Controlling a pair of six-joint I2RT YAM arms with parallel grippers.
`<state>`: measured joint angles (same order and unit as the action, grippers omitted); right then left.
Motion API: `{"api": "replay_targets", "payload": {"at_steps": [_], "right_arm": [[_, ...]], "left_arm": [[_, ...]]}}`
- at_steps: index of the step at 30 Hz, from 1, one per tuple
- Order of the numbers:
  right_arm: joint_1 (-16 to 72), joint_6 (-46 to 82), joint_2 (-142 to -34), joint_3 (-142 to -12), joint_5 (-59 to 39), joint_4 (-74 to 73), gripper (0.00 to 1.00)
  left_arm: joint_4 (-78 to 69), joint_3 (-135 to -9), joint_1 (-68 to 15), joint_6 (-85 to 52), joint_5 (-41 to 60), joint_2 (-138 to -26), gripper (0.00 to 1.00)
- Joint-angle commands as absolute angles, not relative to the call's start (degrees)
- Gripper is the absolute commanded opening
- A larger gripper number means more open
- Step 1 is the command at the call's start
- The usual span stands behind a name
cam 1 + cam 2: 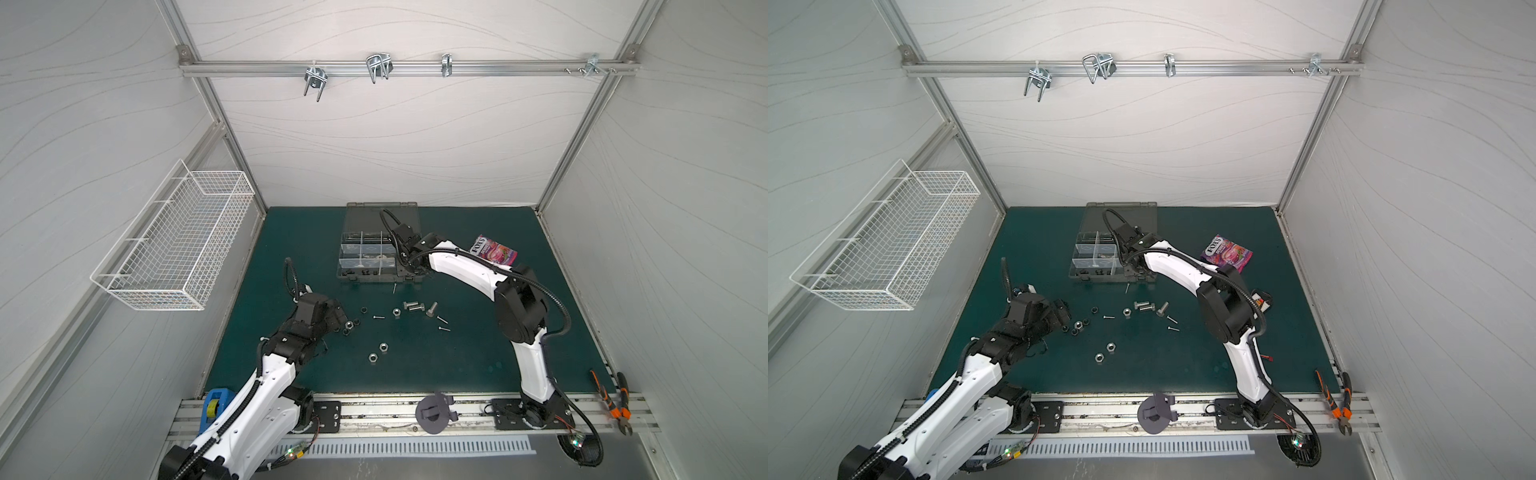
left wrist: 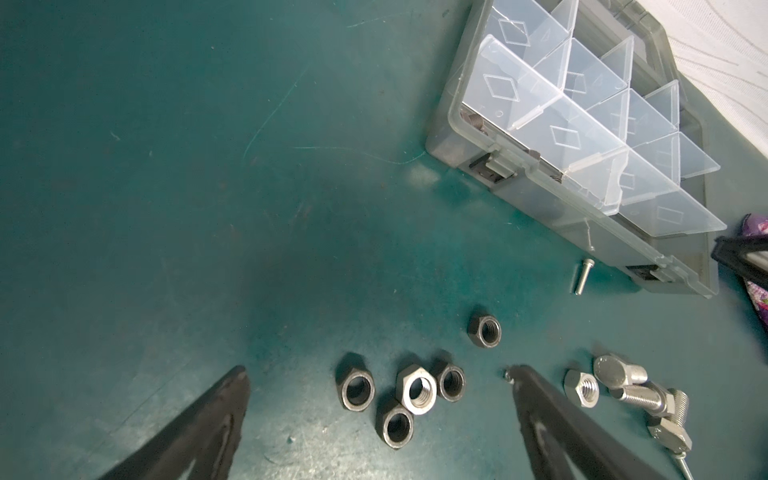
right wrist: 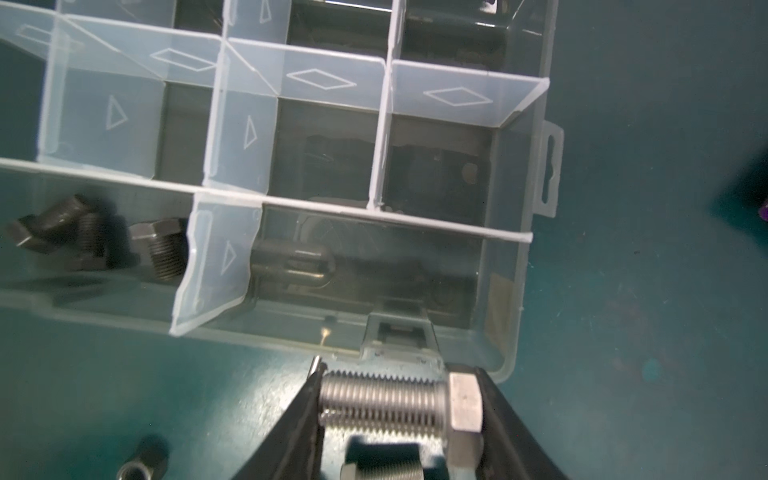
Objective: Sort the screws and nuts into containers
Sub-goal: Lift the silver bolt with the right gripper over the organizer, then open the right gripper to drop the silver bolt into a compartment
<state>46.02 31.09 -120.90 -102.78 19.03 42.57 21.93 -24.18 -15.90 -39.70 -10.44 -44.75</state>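
Right jaws clamped on a stout silver hex-head bolt [image 3: 399, 405], just beside the near wall of the open grey plastic organizer case [image 3: 270, 328], short black bolts [image 3: 162, 253] in a near compartment, left jaws wide apart around black and silver hexagonal nuts [image 2: 417, 394] on the green counter [image 2: 166, 166]

Two matching arms, the left arm [image 1: 270, 374] and the right arm [image 1: 453, 266], are built of glossy white link shells dotted with small dark screw holes and joined by bulky black joint housings. Each stands on a black base plate [image 1: 328, 415]. A black corrugated cable conduit [image 1: 559, 299] runs along each arm, with thin red wires and a small green-lit circuit board [image 1: 575, 442] at the foot. In the wrist views the fingers [image 2: 199, 424] appear as matte black tapering wedges.
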Motion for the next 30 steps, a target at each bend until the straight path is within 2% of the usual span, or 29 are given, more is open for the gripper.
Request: {"api": "replay_targets", "payload": {"at_steps": [1,12,18,30], "right_arm": [[44.65,30.76,-123.26,-105.1,20.05,43.81,0.3],[43.88,30.17,-127.59,-107.93,21.77,44.47,0.31],[43.61,29.66,-128.44,-107.9,21.79,44.04,0.36],[43.55,28.51,-130.34,-108.87,22.15,44.03,0.54]], "left_arm": [[20.21,-25.92,-15.73,-40.85,-10.46,-44.15,0.99],[19.73,-26.28,-15.73,-40.94,-10.03,-45.25,0.99],[20.74,-26.45,-15.73,-41.03,-11.3,-45.14,0.99],[21.82,-26.32,-15.73,-41.14,-11.83,-43.89,0.99]]}}
